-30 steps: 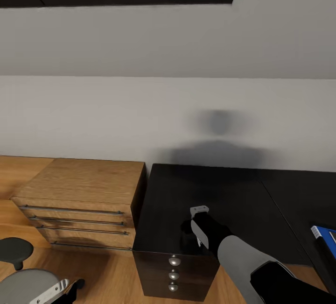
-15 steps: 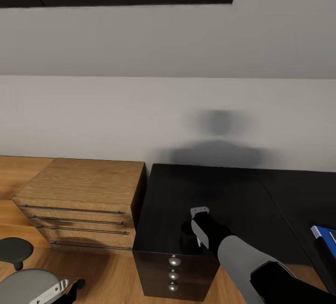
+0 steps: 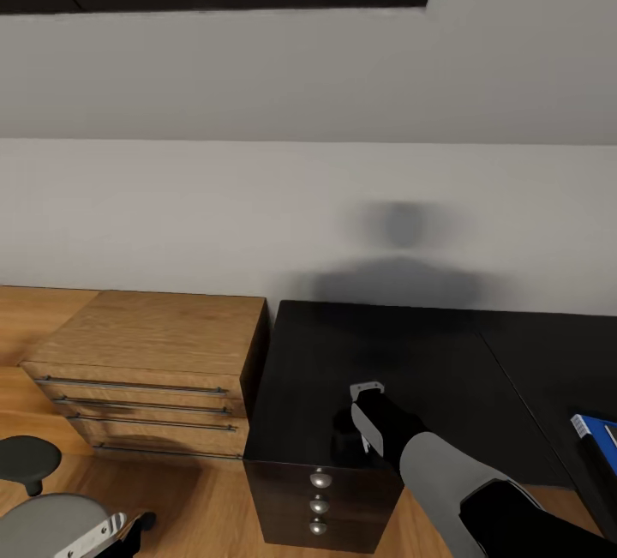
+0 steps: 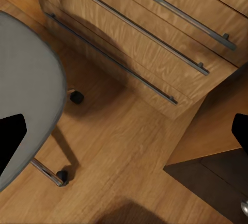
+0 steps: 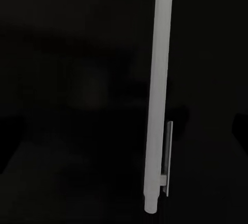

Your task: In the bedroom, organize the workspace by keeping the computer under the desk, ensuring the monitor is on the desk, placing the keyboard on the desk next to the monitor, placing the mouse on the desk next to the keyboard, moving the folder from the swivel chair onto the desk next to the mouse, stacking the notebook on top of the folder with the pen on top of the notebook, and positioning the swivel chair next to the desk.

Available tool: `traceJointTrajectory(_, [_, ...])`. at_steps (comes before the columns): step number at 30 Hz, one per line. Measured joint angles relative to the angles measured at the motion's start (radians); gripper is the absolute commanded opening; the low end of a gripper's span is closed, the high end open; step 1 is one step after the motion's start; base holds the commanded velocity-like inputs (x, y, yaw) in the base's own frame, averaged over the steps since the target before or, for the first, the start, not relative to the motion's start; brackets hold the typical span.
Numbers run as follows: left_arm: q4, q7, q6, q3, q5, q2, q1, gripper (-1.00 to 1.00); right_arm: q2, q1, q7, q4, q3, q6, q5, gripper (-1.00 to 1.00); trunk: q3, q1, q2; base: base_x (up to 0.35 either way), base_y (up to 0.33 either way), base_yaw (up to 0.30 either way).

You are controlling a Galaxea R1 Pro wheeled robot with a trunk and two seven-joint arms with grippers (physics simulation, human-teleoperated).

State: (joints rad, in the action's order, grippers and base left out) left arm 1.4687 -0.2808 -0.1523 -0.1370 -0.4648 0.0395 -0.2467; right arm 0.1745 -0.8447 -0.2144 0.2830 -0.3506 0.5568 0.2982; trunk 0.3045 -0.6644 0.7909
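Left gripper (image 3: 120, 528) low at the head view's lower left, over the swivel chair (image 3: 47, 519) seat; in its wrist view the fingers (image 4: 11, 140) stand wide apart. One chair, grey seat, casters on wood floor (image 3: 214, 511). Right gripper (image 3: 367, 411) reaches forward over the black desk (image 3: 446, 387), near its left front corner; fingers wide apart. One pen (image 5: 157, 95), white with clip, lies on the desk below it. Desk front has three round knobs (image 3: 320, 479). One wooden dresser (image 3: 154, 369), four bar handles, just beside the desk. Blue folder (image 3: 596, 438) at the desk's right edge. White wall (image 3: 257, 198) behind.
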Motion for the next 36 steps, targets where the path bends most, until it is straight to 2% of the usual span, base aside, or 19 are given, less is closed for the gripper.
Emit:
traceJointTrajectory(8, [0.000, 0.000, 0.000, 0.000, 0.000, 0.000, 0.000, 1.00, 0.000, 0.000, 0.002, 0.001, 0.004, 0.012, 0.001, 1.00, 0.000, 0.000, 0.000, 0.000, 0.000, 0.000])
traceJointTrajectory(12, [0.000, 0.000, 0.000, 0.000, 0.000, 0.000, 0.000, 1.00, 0.000, 0.000, 0.003, 0.001, 0.023, 0.012, 0.002, 1.00, 0.000, 0.000, 0.000, 0.000, 0.000, 0.000])
traceJointTrajectory(16, [0.000, 0.000, 0.000, 0.000, 0.000, 0.000, 0.000, 1.00, 0.000, 0.000, 0.003, 0.001, 0.030, 0.012, 0.001, 1.00, 0.012, -0.015, 0.028, 0.000, 0.000, 0.000])
traceJointTrajectory(28, [0.000, -0.001, 0.001, 0.000, -0.002, 0.001, 0.000, 1.00, 0.000, 0.000, 0.002, 0.000, 0.032, 0.012, 0.001, 1.00, 0.013, -0.015, 0.028, 0.000, 0.000, 0.000])
traceJointTrajectory(33, [0.000, -0.001, 0.001, 0.000, -0.002, 0.001, 0.000, 1.00, 0.000, 0.000, 0.002, 0.001, 0.033, 0.012, 0.001, 1.00, 0.028, -0.034, 0.063, 0.000, 0.000, 0.000])
traceJointTrajectory(36, [0.000, -0.001, 0.001, 0.000, -0.002, 0.001, 0.000, 1.00, 0.000, 0.000, 0.002, 0.001, 0.034, 0.012, 0.001, 1.00, 0.028, -0.035, 0.063, 0.000, 0.000, 0.000])
